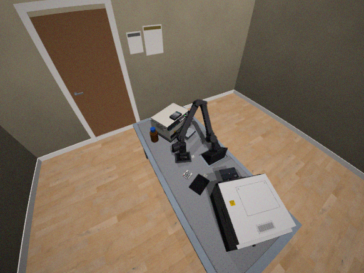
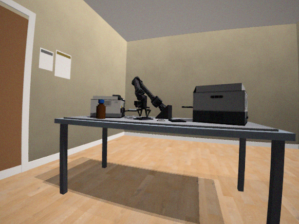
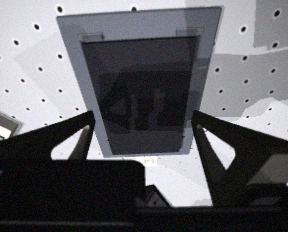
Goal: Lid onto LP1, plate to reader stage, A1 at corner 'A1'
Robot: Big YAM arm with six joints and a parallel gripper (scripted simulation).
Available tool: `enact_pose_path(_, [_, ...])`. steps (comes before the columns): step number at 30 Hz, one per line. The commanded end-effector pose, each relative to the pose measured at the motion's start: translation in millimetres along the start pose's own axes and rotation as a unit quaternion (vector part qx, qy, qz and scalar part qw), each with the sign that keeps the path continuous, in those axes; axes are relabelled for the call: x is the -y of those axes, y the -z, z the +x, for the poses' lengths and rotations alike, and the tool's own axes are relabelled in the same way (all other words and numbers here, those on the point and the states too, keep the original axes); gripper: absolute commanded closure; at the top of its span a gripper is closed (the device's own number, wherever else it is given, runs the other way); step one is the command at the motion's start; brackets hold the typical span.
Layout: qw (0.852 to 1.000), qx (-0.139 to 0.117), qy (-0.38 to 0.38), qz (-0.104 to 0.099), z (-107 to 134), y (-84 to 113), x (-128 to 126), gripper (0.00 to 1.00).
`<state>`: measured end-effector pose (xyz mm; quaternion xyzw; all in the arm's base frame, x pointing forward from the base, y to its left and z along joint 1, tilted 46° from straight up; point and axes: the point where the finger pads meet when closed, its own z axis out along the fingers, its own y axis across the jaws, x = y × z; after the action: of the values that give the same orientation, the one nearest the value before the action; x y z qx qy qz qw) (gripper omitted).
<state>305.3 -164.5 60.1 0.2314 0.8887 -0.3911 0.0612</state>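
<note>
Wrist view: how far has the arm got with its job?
Done, it seems: a dark lid lies flat inside a grey holder on the table. In hand: nothing; the gripper hangs wide open above the lid. Left: carrying the plate from the dispenser to the reader. The plate itself is too small to make out.

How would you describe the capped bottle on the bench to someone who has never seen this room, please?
Start at the long grey table and go to its end nearest the brown door, where the pale boxy dispenser sits. The bottle stands upright on the bench just beside it, on the door side. It is the only small brown item with a blue cap.
</note>
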Motion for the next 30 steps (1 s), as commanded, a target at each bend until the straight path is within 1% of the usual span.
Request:
enact_pose_path(1, [1.000, 0.013, -0.015, -0.004, -14.6, 12.6, 2.7, 0.00])
enact_pose_path(4, [1.000, 0.016, -0.015, -0.005, -16.4, 16.8, 0.9, 0.00])
enact_pose_path(10, [1.000, 0.014, -0.010, -0.004, -15.2, 16.7, -2.2, 0.00])
enact_pose_path(14, [1.000, 0.010, -0.006, -0.002, -7.5, 17.5, -0.4, 0.00])
enact_pose_path(21, [1.000, 0.016, -0.012, -0.005, -12.7, 26.7, 0.3, 0.00])
enact_pose_path(28, [1.000, 0.011, -0.008, -0.003, -13.6, 22.4, -0.6, 0.00])
enact_pose_path(30, [1.000, 0.012, -0.009, -0.004, -14.0, 29.8, 0.1, 0.00])
